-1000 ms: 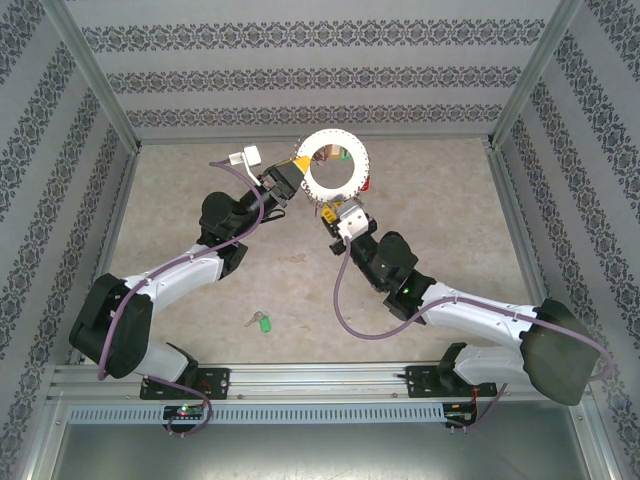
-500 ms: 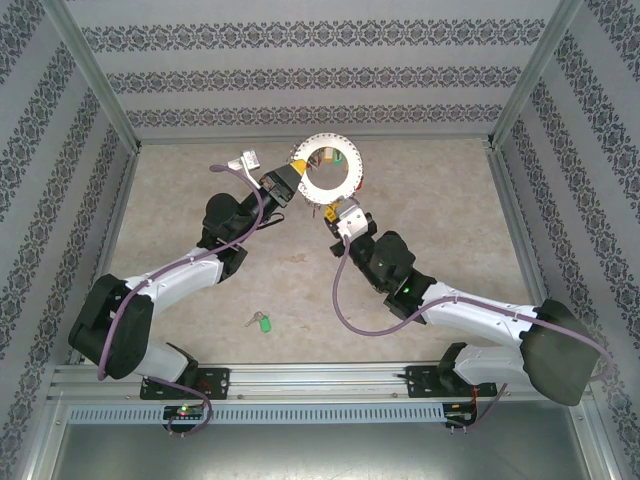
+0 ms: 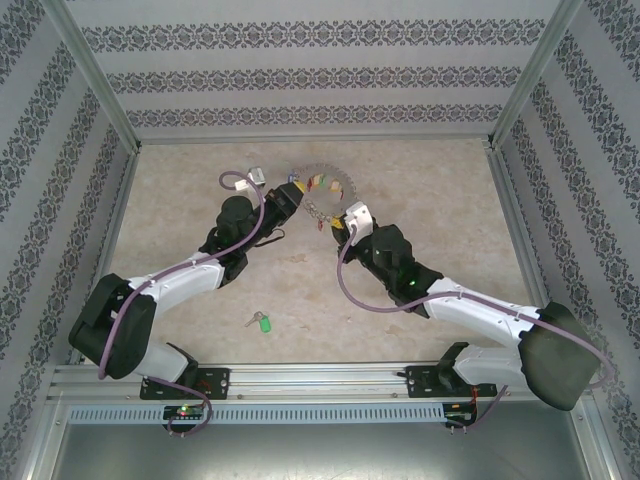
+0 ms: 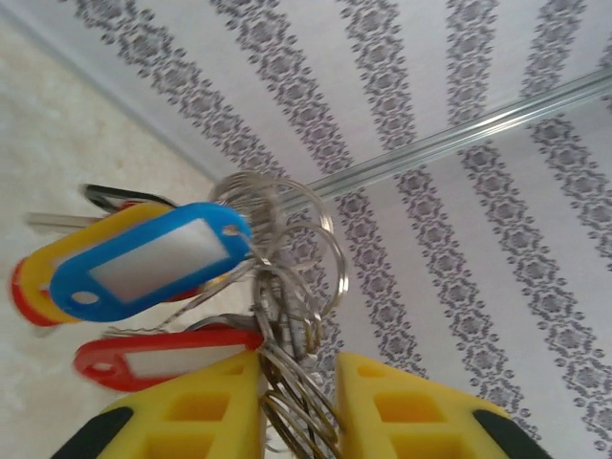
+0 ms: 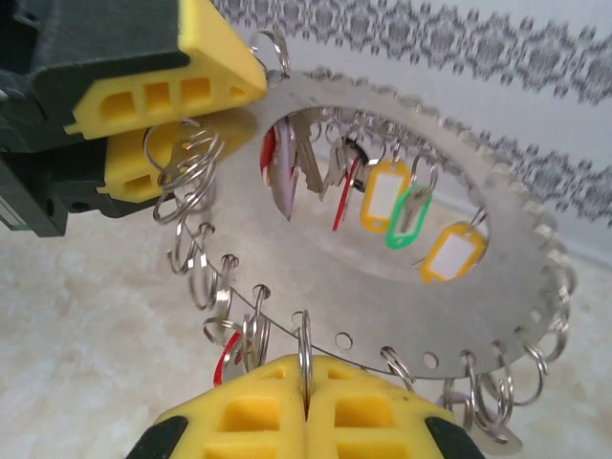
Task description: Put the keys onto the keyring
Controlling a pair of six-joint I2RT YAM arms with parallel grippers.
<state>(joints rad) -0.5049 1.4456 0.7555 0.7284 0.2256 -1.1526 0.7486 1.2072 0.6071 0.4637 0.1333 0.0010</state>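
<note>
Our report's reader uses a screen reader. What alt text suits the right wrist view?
A grey metal keyring fringed with split rings and keys tagged yellow, green and red; the right hand's fingers are shut on a split ring at its lower rim, and the left hand straddles its upper-left edge.

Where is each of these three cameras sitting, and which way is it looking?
Top external: above and behind, looking down at the table; left arm, right arm, keyring between them.
Left wrist: on the left arm, looking along the left hand, past a blue key tag to the wall.
Right wrist: on the right arm, looking along the right hand, shut on the keyring's rim; the left hand appears too.
Shared: all three show the keyring.
</note>
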